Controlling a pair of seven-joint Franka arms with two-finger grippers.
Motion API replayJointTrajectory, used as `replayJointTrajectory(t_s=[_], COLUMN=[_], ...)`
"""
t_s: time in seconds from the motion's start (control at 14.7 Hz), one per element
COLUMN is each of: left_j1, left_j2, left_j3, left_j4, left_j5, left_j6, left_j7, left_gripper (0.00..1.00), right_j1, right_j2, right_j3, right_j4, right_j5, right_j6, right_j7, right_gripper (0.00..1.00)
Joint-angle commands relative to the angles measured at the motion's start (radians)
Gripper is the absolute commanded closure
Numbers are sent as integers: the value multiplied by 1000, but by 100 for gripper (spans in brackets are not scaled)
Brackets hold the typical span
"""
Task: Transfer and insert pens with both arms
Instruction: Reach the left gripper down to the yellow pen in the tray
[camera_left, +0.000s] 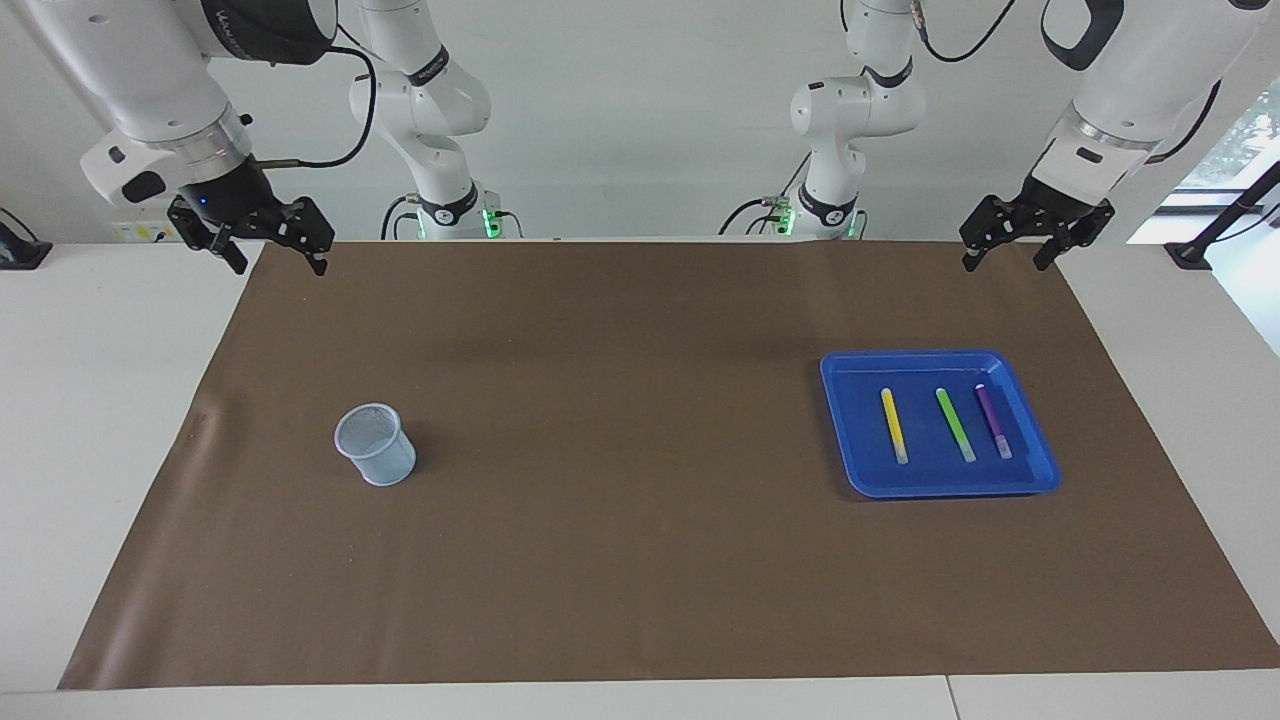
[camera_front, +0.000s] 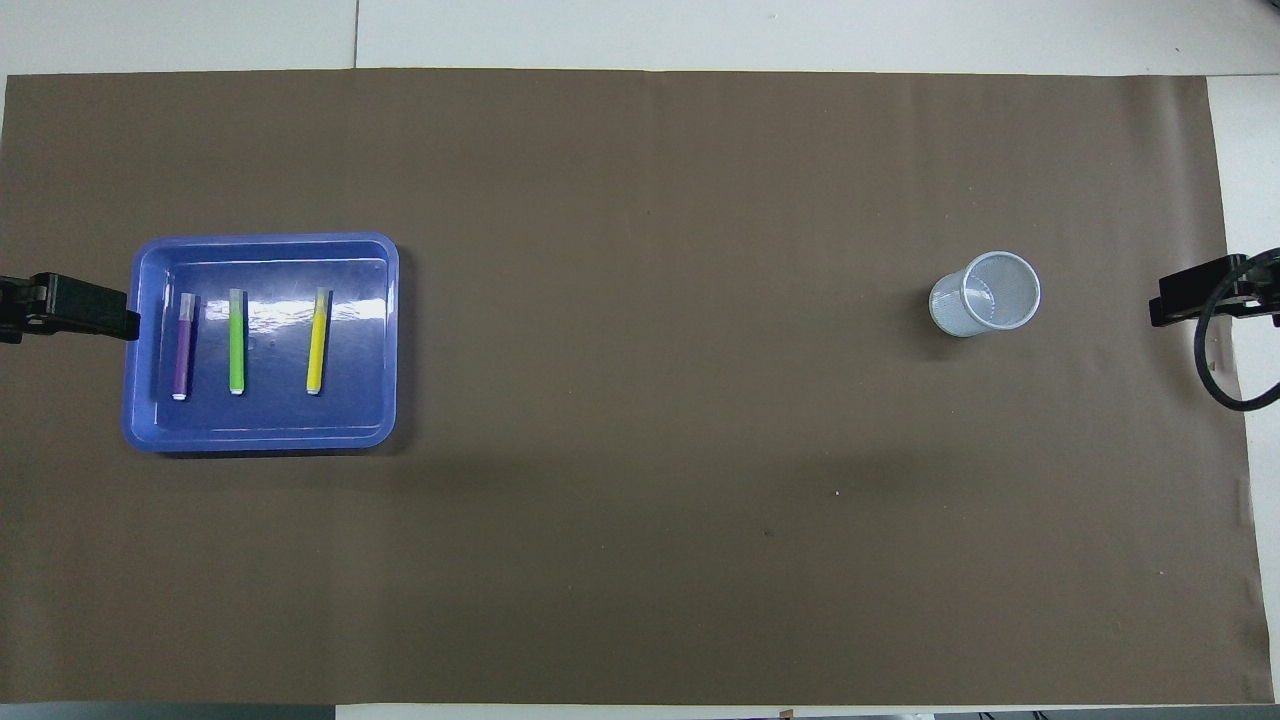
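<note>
Yellow, green, purple pens (camera_left: 955, 424) lie parallel in blue tray (camera_left: 1040, 470), right of frame, long axes running toward robots. Left gripper (camera_left: 1036, 243) hangs above-right, jaws apart, nearer. Right gripper (camera_left: 262, 238) upper left, apart, waits.

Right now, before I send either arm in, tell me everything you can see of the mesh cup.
The mesh cup is a small pale grey-white holder with fine mesh walls and a solid rim, wider at the mouth than at the base. It stands upright on the brown mat toward the right arm's end of the table, mouth open and nothing visible inside. Only the mat touches it.
</note>
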Motion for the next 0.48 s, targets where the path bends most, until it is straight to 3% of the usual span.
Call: replayJointTrajectory(t_s=[0.0,0.41], left_j1=[7,5], left_j2=[-11,-14], left_j3=[-3,-3], left_j4=[-6,-17], left_j5=[-8,-8], left_j6=[-15,2], left_j7=[-10,-16], left_gripper=[0,0], right_j1=[-2,-2], right_j2=[-9,-8], right_j3=[7,7], right_j4=[-3,-1], right_j5=[4,4], right_j6=[21,21], right_j7=[-20,-20], right_gripper=[0,0])
